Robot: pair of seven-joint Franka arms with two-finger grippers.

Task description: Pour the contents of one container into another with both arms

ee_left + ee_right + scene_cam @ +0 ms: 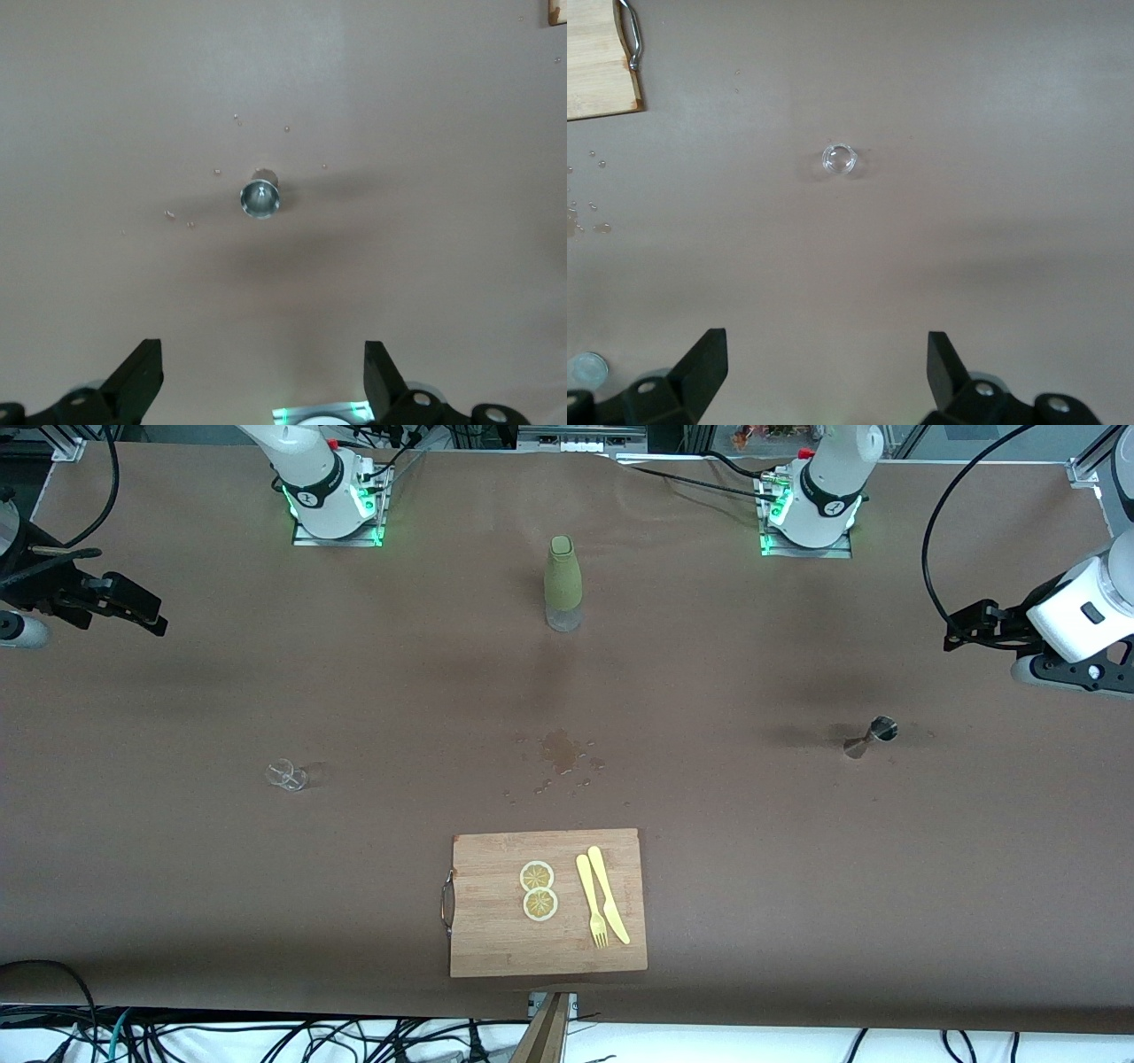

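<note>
1. Left gripper [257, 376]: up in the air at the left arm's end of the table, jaws spread wide, holding nothing. In the front view it shows at the frame edge [966, 631], above bare table.
2. Left wrist view looks straight down on a small metal jigger [260, 197]. It stands upright on the table, well apart from the fingers [137, 376]. In the front view the jigger [870, 737] sits toward the left arm's end, about mid-depth.
3. Right gripper [824, 372]: also up in the air, at the right arm's end of the table, jaws spread wide, nothing held. Front view shows it at the frame edge [133, 607].
4. Right wrist view looks down on a small clear glass [838, 158], upright on the table, well apart from the fingers [700, 367]. Front view: glass [286, 775] toward the right arm's end, slightly nearer the front camera than the jigger.
5. Green bottle [563, 583] stands upright mid-table between the two arm bases, untouched.
6. Wet patch with droplets [562, 753] on the brown table [797, 886], between bottle and cutting board.
7. Wooden cutting board [496, 934] near the front-camera edge, metal handle [447, 902] toward the right arm's end. On it: two lemon slices [538, 890] touching each other, and a yellow fork [591, 902] and knife [609, 895] just beside them.
8. Neither arm is touching any container.
</note>
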